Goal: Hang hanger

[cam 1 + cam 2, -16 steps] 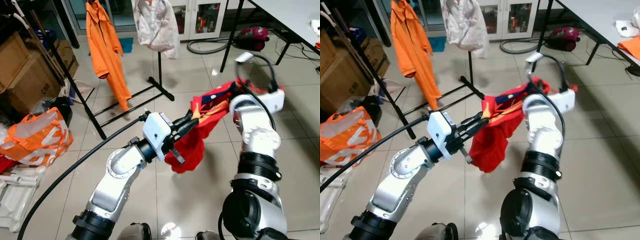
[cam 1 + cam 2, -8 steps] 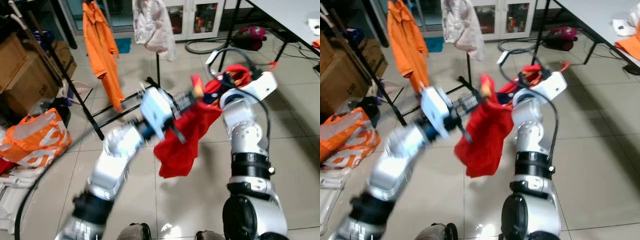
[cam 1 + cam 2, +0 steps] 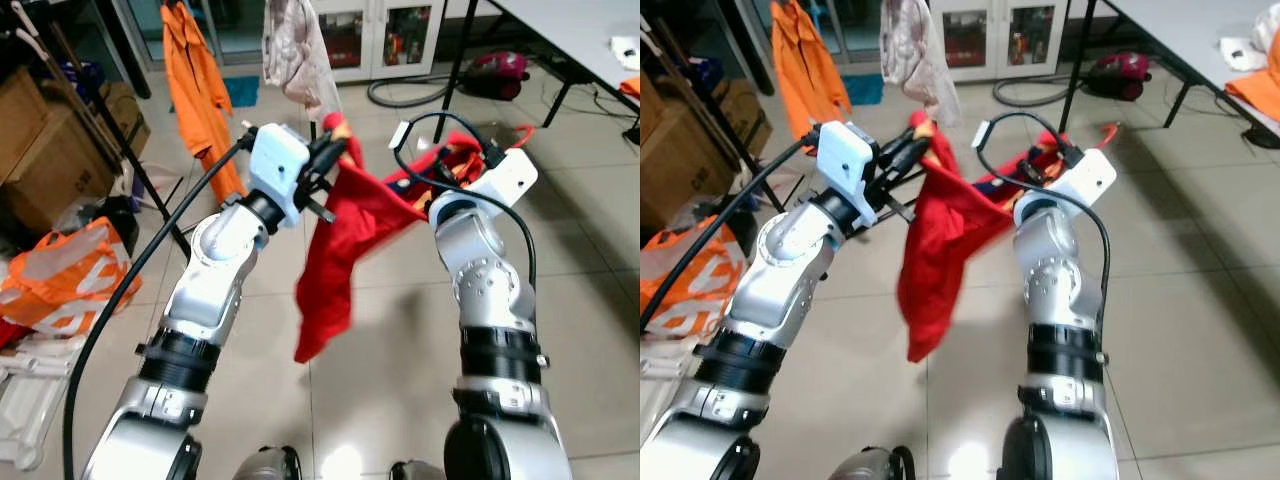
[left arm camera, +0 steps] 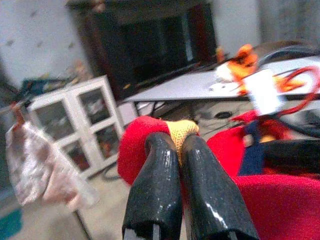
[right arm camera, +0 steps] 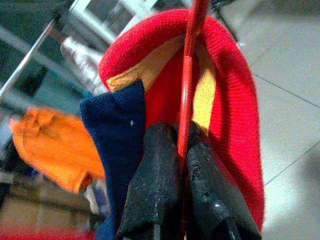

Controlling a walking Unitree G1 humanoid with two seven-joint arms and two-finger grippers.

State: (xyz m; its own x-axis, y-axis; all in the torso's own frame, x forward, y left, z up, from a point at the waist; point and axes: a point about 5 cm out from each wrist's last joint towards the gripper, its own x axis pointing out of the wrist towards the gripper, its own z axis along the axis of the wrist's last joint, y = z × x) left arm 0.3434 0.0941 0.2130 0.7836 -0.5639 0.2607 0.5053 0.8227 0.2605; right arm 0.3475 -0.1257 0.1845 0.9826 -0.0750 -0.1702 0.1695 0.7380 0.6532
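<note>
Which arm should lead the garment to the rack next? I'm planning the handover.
Probably the right: the right gripper clamps the red hanger itself, while the left gripper only pinches the red shirt.

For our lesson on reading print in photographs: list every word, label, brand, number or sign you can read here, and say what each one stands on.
None can be read.
The orange bag on the floor bears white markings, too blurred to read.
The boxes show no clear print.
The red garment held by the left gripper and right gripper, and the red hanger, show no lettering.
</note>
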